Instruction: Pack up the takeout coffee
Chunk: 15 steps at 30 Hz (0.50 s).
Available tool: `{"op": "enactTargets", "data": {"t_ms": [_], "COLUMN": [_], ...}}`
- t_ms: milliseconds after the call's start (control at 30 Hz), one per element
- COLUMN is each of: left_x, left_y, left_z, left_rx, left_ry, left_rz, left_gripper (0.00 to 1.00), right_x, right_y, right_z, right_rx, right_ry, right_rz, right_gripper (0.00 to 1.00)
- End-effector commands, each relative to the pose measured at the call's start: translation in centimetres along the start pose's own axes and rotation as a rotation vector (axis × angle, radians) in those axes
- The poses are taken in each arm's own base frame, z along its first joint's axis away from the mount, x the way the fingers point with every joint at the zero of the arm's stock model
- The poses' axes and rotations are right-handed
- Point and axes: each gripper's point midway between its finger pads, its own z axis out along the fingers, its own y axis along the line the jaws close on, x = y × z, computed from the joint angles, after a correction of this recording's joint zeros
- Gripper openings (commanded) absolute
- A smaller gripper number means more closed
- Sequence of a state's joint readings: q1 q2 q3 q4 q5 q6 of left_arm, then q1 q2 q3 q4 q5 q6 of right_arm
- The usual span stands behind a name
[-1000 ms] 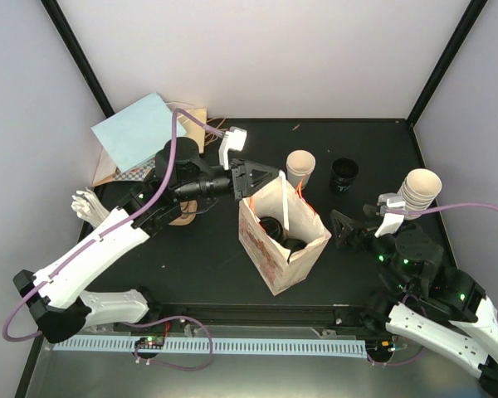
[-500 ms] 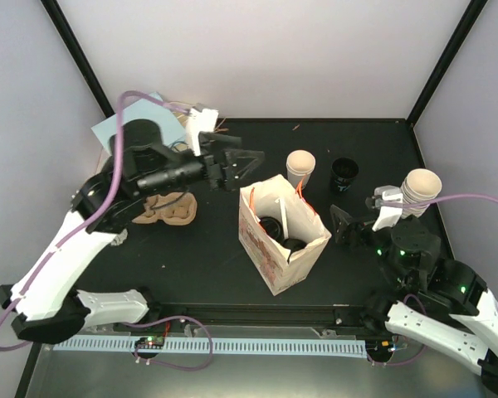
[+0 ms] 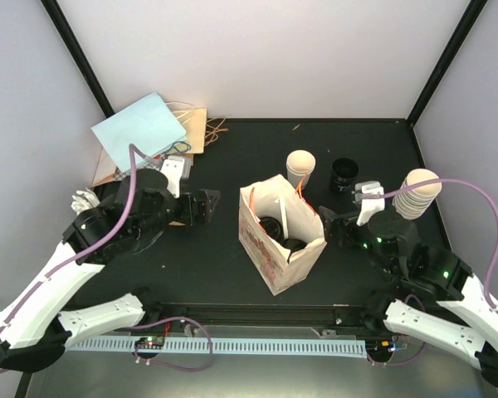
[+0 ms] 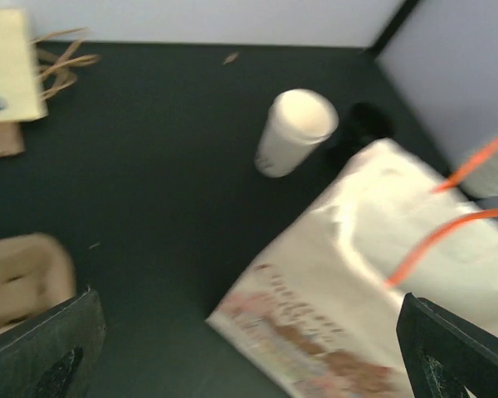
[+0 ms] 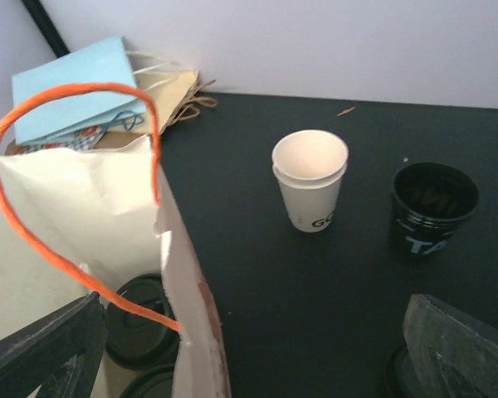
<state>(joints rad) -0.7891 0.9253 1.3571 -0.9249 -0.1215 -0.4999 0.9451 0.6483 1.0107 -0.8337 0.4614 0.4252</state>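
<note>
Setting: A black tabletop (image 3: 199,265) stood inside pale walls (image 3: 266,58).
Top view, bag: A printed paper bag (image 3: 266,253) stood upright and open-mouthed at mid-tabletop, between the two arms.
Top view, coffee: Two lidded cups (image 3: 274,225) sat down inside the bag, only their black lids showing.
Top view, left hand: The left hand (image 3: 209,205) hung well to the left of the bag, spread wide and gripping nothing.
Top view, right hand: The right hand (image 3: 336,226) hovered just beside the bag's right wall, also spread wide and empty.
Top view, other things: An open cup (image 3: 300,166) and a black cup (image 3: 344,174) stood beyond the bag, a stack of cups (image 3: 420,191) at far right, a blue sheet (image 3: 141,128) at far left.
Left wrist view: Blurred. The bag's printed side filled the lower right and a pulp tray (image 4: 21,278) lay at lower left. The hand showed only at the bottom corners, with nothing between.
Right wrist view: The bag's mouth sat at left with both black lids low inside. The hand appeared only at the bottom corners, holding nothing.
Handling: The cups were probably light, with thin paper walls that dent under a hard squeeze. If filled, they would likely spill when tipped. The lids looked smooth and likely to pop off.
Hold: The best hold seemed to be around the upper body just under the lid, where the rim stiffens the wall.
</note>
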Motion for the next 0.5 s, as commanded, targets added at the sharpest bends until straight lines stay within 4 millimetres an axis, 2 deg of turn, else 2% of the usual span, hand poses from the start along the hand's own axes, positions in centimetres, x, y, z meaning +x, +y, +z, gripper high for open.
{"op": "enactTargets", "data": {"t_ms": [0, 133, 233, 333, 467], "left_x": [1.2, 1.7, 1.9, 1.8, 1.6], "left_y": [6.0, 7.6, 8.6, 10.8, 13.3], "left_z": [-1.1, -0.5, 0.5, 1.7, 3.7], "left_rx": [-0.272, -0.270, -0.225, -0.228, -0.205], "left_ry": [-0.045, -0.052, -0.040, -0.026, -0.018], "left_rz": [-0.027, -0.064, -0.103, -0.163, -0.252], "left_gripper": [0.99, 0.99, 0.99, 0.99, 0.99], "right_x": [-2.6, -3.8, -4.4, -5.4, -6.3], "right_y": [-2.3, -4.8, -5.5, -6.4, -8.0], "right_z": [-1.6, -1.8, -1.6, -1.3, 0.4], "right_rx": [0.082, 0.247, 0.328, 0.398, 0.437], "right_ry": [-0.170, -0.229, -0.251, -0.281, -0.263], "right_rz": [0.083, 0.079, 0.059, 0.060, 0.103], "right_gripper": [1.00, 1.00, 1.00, 1.00, 1.00]}}
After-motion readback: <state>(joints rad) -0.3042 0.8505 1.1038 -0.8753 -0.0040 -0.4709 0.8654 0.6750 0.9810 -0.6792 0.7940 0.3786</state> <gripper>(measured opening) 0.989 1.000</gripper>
